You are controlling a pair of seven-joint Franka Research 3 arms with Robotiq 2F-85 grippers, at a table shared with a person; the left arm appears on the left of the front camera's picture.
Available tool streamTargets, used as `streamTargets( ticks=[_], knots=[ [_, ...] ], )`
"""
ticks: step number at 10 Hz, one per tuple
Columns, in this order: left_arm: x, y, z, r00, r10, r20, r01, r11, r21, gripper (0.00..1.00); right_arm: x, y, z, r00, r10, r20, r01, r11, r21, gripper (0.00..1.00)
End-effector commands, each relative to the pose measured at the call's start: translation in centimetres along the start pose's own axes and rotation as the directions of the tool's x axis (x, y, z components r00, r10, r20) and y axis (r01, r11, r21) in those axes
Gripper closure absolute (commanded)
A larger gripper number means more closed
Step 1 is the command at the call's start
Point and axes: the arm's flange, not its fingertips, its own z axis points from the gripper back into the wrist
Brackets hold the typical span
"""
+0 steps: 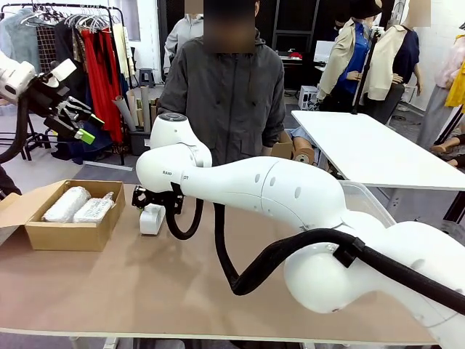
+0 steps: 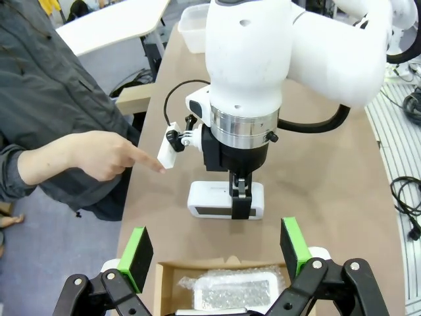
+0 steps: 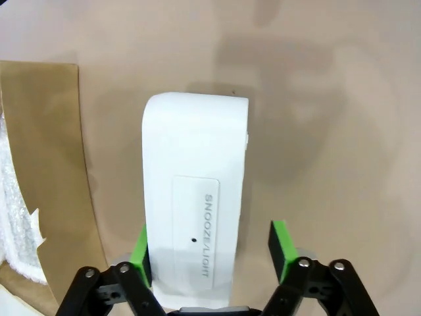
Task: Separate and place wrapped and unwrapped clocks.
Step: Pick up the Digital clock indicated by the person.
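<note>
The right arm reached across the table (image 1: pixel 218 291) from the right side, and the right gripper (image 1: pixel 154 200) stood over the bare clock (image 1: pixel 152 218), which lay on the brown surface just right of the cardboard box (image 1: pixel 65 234). In the right wrist view, the bare clock (image 3: pixel 194 210) sat between the 2 green pads (image 3: pixel 280 243). The left pad lay against or very near the clock's side; the right pad stood clear of it with a visible gap. The jaws were therefore partly drawn in around the clock, and a firm hold could not be confirmed. The clock's top face carried a panel printed "SNOOZE/LIGHT".

From the left wrist view, the right gripper (image 2: pixel 240 197) came straight down onto the bare clock (image 2: pixel 225 199), which rested flat on the table.

The 2 wrapped clocks (image 1: pixel 78 205) lay side by side inside the cardboard box. One wrapped clock (image 2: pixel 238 291) showed in the box below the left gripper.

The left gripper (image 1: pixel 81 125) hung raised above the box at the left edge of the table, jaws spread wide and holding nothing. Its pads (image 2: pixel 139 257) stood well apart in its own view.

The person's hand (image 2: pixel 99 156) extended a pointing finger toward the bare clock, not touching it.

A clear plastic tub (image 2: pixel 192 26) stood at the far end of the table.
</note>
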Motion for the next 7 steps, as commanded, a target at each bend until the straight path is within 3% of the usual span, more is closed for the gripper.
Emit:
streamTargets(
  ticks=[1, 3, 4, 7],
  knots=[
    [0.0, -0.2, -0.1, 1.0, -0.012, -0.004, 0.012, 1.0, 0.003, 0.0, 0.6, 0.2, -0.4, 1.0, -0.007, 0.008, 0.006, 1.0, 0.021, 0.56],
    [0.0, -0.2, -0.1, 1.0, -0.012, -0.004, 0.012, 1.0, 0.003, 0.0, 0.8, 0.4, -0.5, 1.0, 0.004, 0.009, -0.004, 1.0, 0.031, 0.96],
    [0.0, -0.2, -0.1, 1.0, -0.012, -0.004, 0.012, 1.0, 0.003, 0.0, 0.6, 0.4, -0.2, 1.0, 0.011, 0.011, -0.011, 1.0, 0.018, 1.0],
    [0.0, -0.2, -0.1, 1.0, -0.012, -0.004, 0.012, 1.0, 0.003, 0.0, -1.4, -0.2, 3.1, 0.998, 0.056, -0.005, -0.057, 0.996, -0.069, 1.0]
  ],
)
